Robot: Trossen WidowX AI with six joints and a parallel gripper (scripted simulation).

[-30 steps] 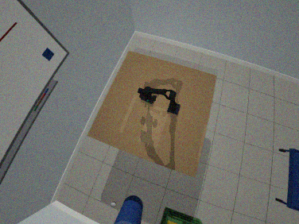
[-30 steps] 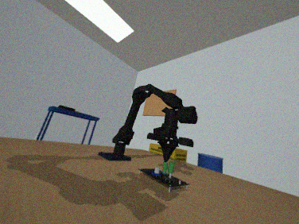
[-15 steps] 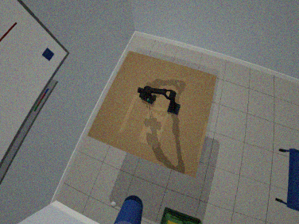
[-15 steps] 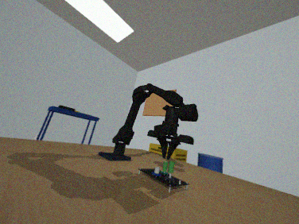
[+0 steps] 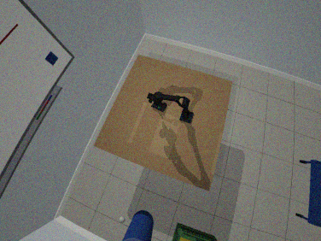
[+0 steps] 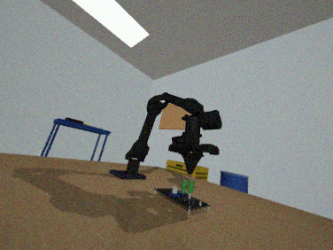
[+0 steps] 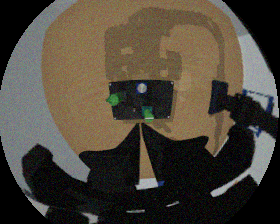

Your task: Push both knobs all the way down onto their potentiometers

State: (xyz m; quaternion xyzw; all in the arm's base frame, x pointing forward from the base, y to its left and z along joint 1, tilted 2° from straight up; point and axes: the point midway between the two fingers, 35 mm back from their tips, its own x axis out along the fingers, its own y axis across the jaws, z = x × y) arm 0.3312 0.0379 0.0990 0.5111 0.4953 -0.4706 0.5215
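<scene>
Top view: brown table [image 5: 128,128] fills the centre of the frame, set on a pale tiled floor [image 5: 265,124]. The black arm [image 5: 172,99] lies across the table's upper middle, base to the right, wrist to the left. The circuit board [image 5: 159,107] shows only as a small dark-green patch under the wrist end; knobs too small to tell. A blue cylinder [image 5: 138,228] and a green crate [image 5: 192,232] sit at the bottom edge.

Exterior view: arm rises from its base [image 6: 128,174] at centre, arches over and points the gripper [image 6: 190,170] straight down. Fingers are together in a narrow point, nothing between them. The tip hangs above the circuit board [image 6: 183,200], which stands on short legs at lower centre-right of the frame. Two green knobs [image 6: 188,186] stand upright on the board, side by side; a gap is visible between the gripper tip and the knob tops. A pale part [image 6: 175,189] stands just left of them. Blue table [image 6: 77,128] by the left wall.

Wrist view: board [image 7: 141,100] sits at centre, just above the closed fingers. One green knob [image 7: 113,100] at the board's left edge, the other [image 7: 148,113] at its lower edge, close to the fingertips. Whether either knob is fully seated cannot be told.
</scene>
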